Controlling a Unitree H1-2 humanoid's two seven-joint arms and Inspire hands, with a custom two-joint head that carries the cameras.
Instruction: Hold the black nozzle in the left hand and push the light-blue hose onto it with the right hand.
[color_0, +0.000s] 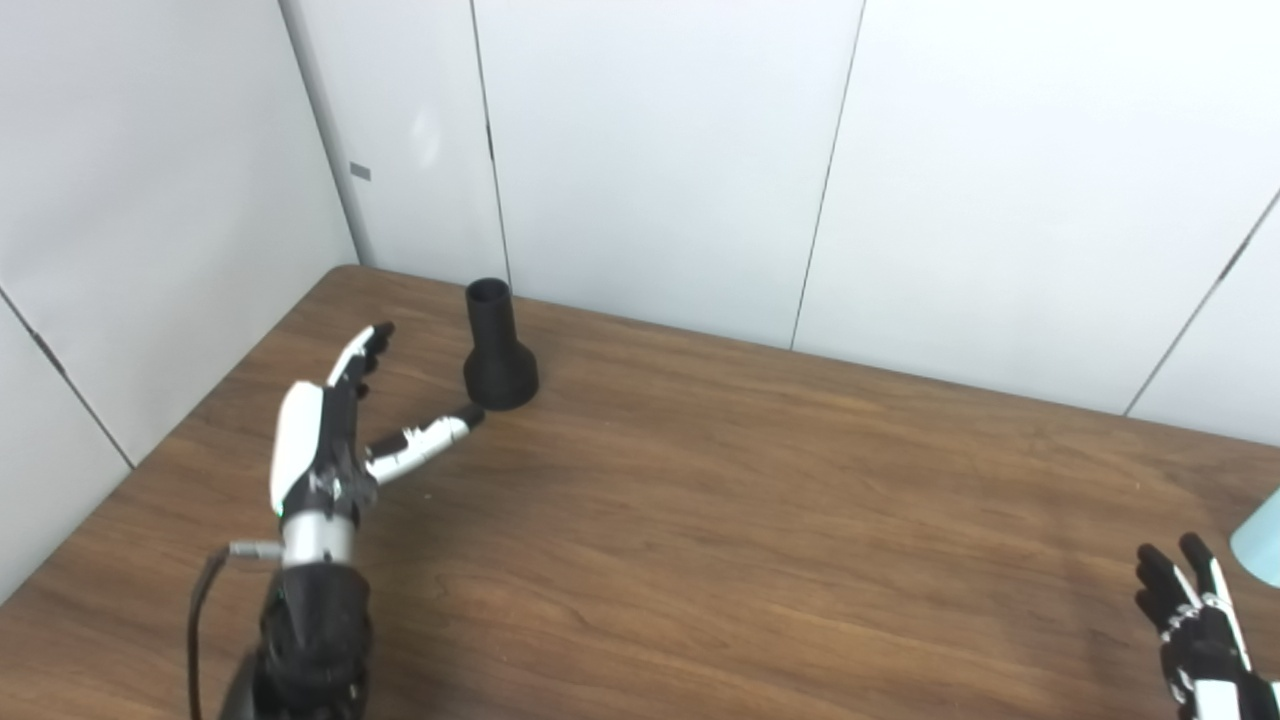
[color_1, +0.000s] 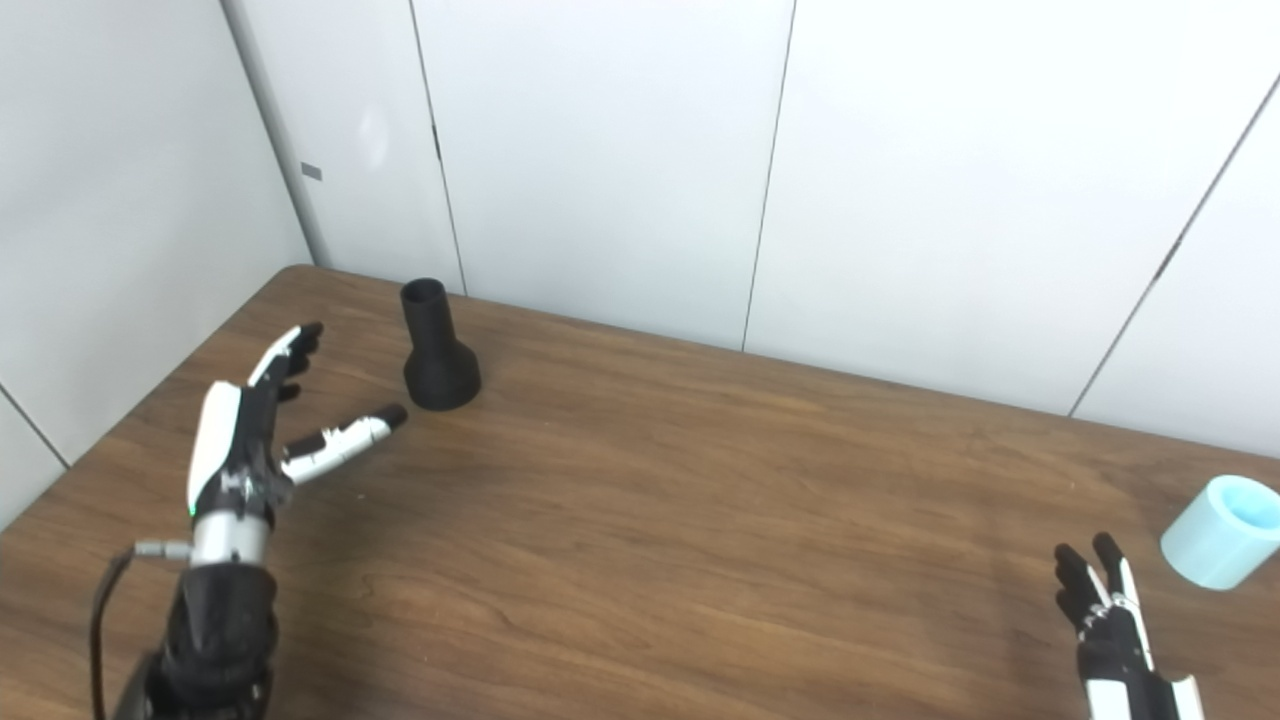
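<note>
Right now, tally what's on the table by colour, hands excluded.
Black: 1, the black nozzle, standing upright on its wide end near the far left corner.
Light blue: 1, the light-blue hose, a short piece standing on its end at the right edge.
Total: 2

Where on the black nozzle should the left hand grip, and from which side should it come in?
Judging by its pose, best around the wide lower body of the black nozzle. It stands upright on its flared base with the open end up, so the neck stays free for the hose. The open left hand is already at its left, so coming in sideways from there looks natural.
</note>
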